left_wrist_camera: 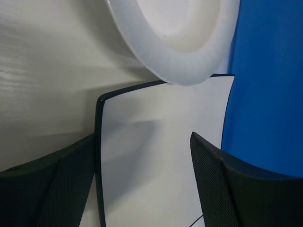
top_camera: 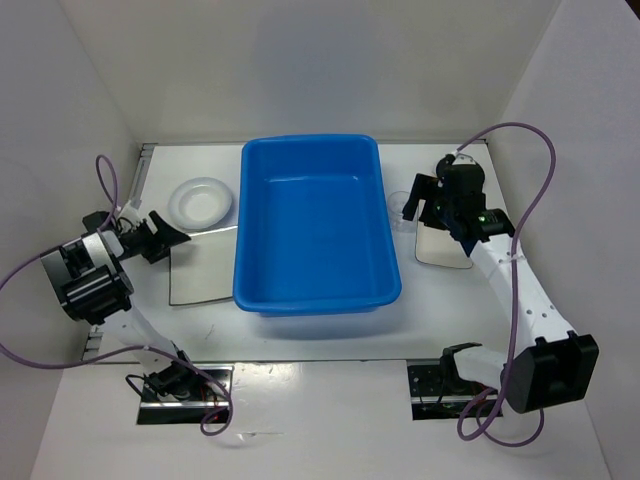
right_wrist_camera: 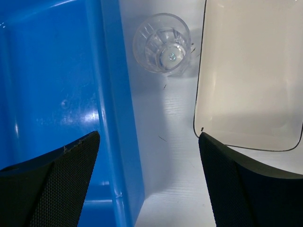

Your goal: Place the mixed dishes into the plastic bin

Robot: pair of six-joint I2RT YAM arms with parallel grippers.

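The blue plastic bin [top_camera: 315, 225] stands mid-table with nothing showing inside. Left of it lie a round white bowl [top_camera: 200, 200] and a square white plate [top_camera: 205, 265]. My left gripper [top_camera: 170, 235] is open at that plate's left edge. In the left wrist view it [left_wrist_camera: 142, 179] straddles the plate [left_wrist_camera: 156, 156], with the bowl [left_wrist_camera: 180, 42] beyond. Right of the bin stand a clear cup [top_camera: 400, 210] and a second square plate [top_camera: 443, 248]. My right gripper [top_camera: 420, 200] is open above them; its wrist view [right_wrist_camera: 149, 175] shows the cup [right_wrist_camera: 163, 45], plate [right_wrist_camera: 251, 71] and bin wall [right_wrist_camera: 113, 94]. The black dish is partly visible behind my right gripper.
White walls enclose the table on three sides. A metal strip [top_camera: 145, 170] runs along the left edge. Purple cables [top_camera: 530, 160] loop beside both arms. Metal base plates [top_camera: 445, 390] sit at the near edge.
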